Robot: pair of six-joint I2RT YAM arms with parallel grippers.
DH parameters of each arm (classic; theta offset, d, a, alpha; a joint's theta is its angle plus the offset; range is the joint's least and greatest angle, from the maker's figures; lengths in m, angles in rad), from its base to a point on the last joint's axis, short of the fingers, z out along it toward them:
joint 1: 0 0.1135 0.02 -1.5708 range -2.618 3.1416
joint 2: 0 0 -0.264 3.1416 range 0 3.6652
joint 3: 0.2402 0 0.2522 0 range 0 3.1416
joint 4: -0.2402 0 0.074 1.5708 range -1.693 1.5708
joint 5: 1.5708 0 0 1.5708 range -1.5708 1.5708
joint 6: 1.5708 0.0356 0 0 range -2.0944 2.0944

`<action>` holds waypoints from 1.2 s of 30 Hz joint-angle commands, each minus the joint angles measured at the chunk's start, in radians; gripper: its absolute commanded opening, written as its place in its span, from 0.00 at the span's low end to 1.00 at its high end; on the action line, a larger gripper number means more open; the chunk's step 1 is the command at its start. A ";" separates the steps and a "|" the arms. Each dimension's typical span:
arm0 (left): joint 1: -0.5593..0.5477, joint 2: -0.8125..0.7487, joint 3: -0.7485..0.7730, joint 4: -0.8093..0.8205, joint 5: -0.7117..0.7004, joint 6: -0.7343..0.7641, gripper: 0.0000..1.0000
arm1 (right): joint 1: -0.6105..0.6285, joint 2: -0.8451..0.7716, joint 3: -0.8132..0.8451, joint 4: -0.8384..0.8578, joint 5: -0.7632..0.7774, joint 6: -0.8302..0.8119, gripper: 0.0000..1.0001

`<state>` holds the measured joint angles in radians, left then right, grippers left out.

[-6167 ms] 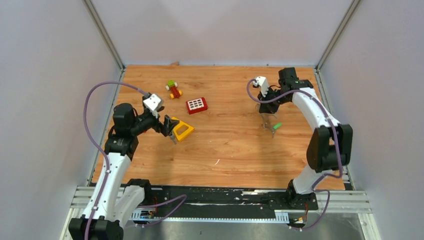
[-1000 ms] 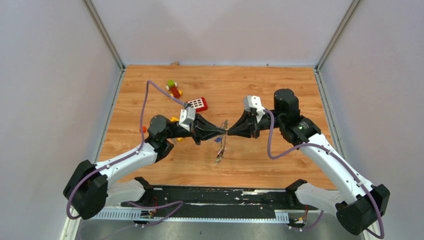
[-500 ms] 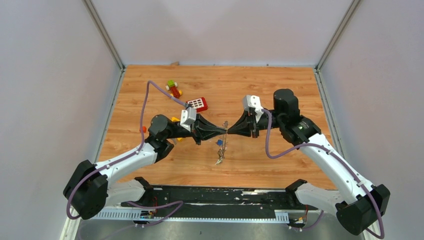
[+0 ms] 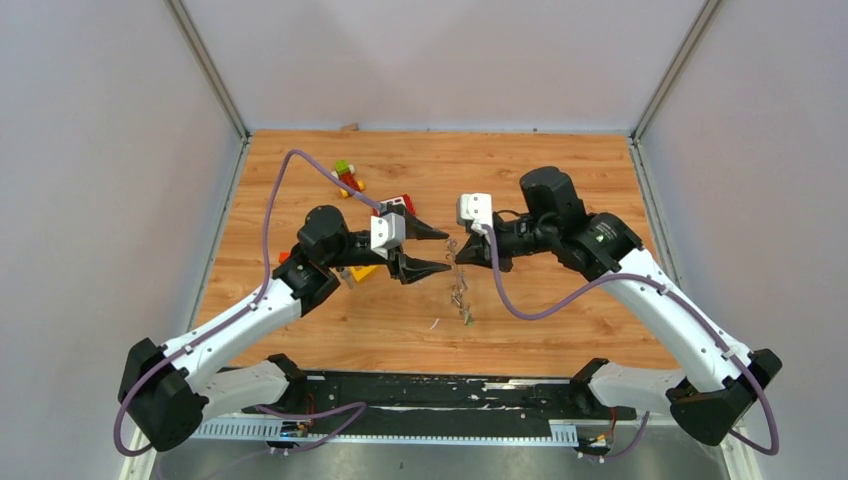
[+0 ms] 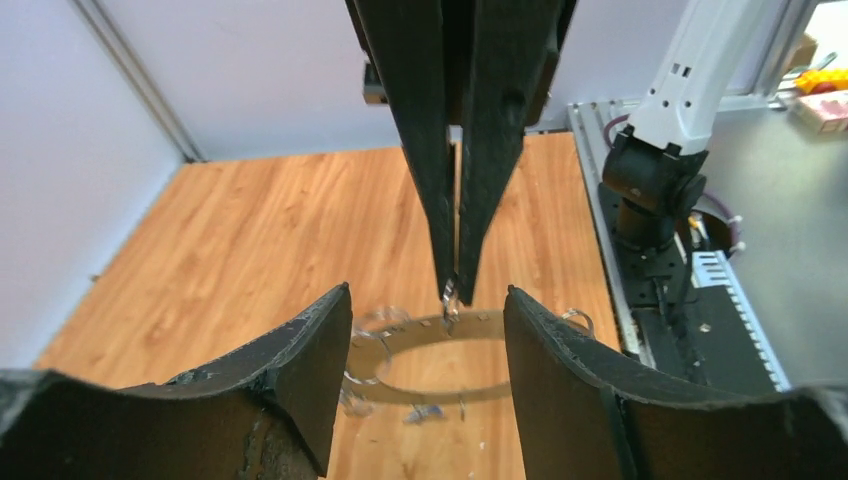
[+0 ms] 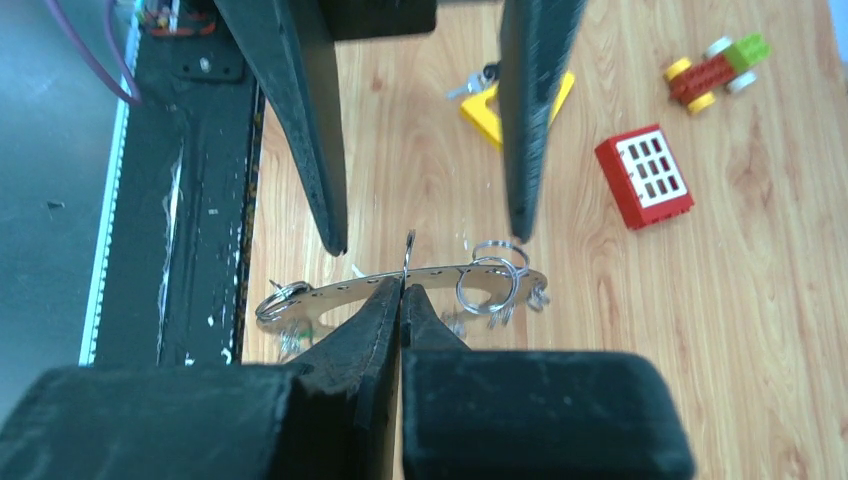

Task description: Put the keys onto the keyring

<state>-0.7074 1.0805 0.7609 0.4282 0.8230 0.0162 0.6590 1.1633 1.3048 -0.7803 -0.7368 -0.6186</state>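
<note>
My right gripper [image 4: 455, 255] is shut on the rim of the grey keyring [image 4: 459, 285], which hangs edge-down above the table's middle. In the right wrist view the keyring [image 6: 340, 292] lies across my shut gripper [image 6: 403, 285], with small split rings [image 6: 487, 280] and several blurred keys [image 6: 490, 318] hanging from it. My left gripper [image 4: 438, 250] is open and empty, both fingertips just short of the keyring, touching nothing. The left wrist view shows the keyring [image 5: 400, 328] beyond my open left gripper [image 5: 428, 295] fingers. One loose key [image 6: 470, 85] lies by the yellow block.
A yellow triangular block [image 6: 490, 110] lies under the left arm, with a small orange block [image 4: 285, 258] to its left. A red window brick [image 6: 645, 175] and a small toy car [image 4: 347, 178] sit behind. Grey walls enclose three sides.
My left gripper has opened and let go of the keyring. My right gripper has moved left and now holds the keyring alone; its hanging end has swung right.
</note>
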 commanded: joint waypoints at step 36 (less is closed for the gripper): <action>-0.050 0.088 0.072 -0.140 0.050 0.146 0.18 | 0.108 0.061 0.095 -0.128 0.205 -0.029 0.00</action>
<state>-0.7486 1.1622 0.8276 0.2379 0.8612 0.1635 0.7628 1.2270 1.3701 -0.9672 -0.5095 -0.6567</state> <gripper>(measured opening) 0.223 0.013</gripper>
